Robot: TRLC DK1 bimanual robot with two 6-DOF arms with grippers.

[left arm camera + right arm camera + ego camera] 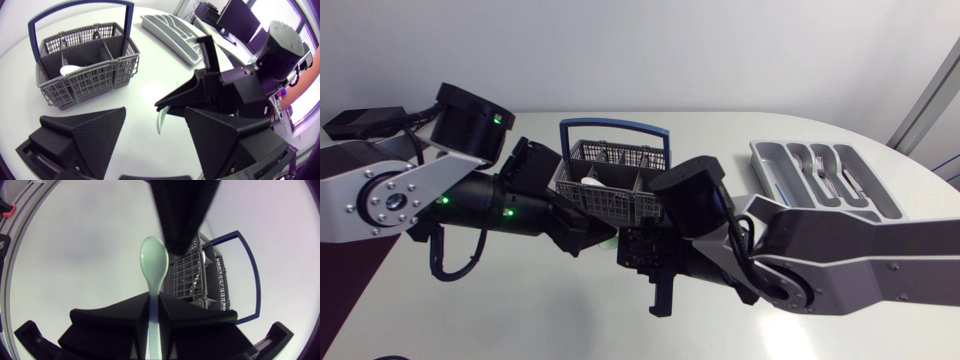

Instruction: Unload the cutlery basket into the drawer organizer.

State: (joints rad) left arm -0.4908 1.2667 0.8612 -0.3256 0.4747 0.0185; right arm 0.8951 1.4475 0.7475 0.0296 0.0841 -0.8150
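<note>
Holding a pale green plastic spoon [153,259] by its handle, the right gripper [154,297] has both fingers pressed together on it from two sides, with the bowl pointing out ahead of the fingertips. The spoon is off the white tabletop [490,320], just in front of the cutlery basket [610,180] and outside it. The left gripper [155,108] faces the right one at close range. Its two wedge fingers stand wide apart and grip nothing. In the left wrist view the spoon's pale end hangs in the gap between them; contact with either finger cannot be confirmed. The basket is a grey mesh type with a blue carrying handle standing upright, and it sits on the tabletop behind both grippers. A white utensil [70,70] lies in one of its compartments; what kind it is cannot be told. The drawer organizer [765,165], a grey tray with long dividers, sits well apart from the basket on the right arm's side of the tabletop. Several metal cutlery pieces [820,172] lie in its compartments. The left arm enters from the left edge of the head view and the right arm from the lower right. Their grippers meet near the middle.
</note>
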